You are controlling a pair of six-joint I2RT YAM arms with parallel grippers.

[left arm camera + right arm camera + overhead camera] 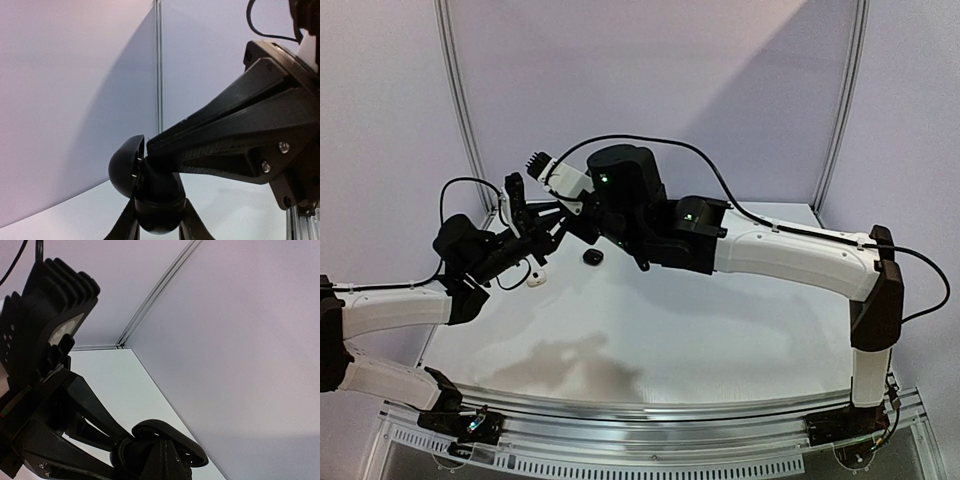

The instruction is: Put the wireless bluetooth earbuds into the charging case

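Observation:
My left gripper (159,222) is shut on a black pebble-shaped charging case (156,202), held above the table with its lid (122,167) hinged open. My right gripper (148,150) comes in from the right with its fingers (225,130) together, their tips down in the open case. Whether an earbud is between them is hidden. In the right wrist view the right gripper (165,462) sits over the case, with the open lid (172,432) behind it. From above, the left gripper (542,232) and right gripper (562,215) meet at the table's far left.
A small black case-sized object (592,258) and a small white one (536,280) lie on the white table (700,330), just near of the grippers. Grey walls (650,90) close off the back and sides.

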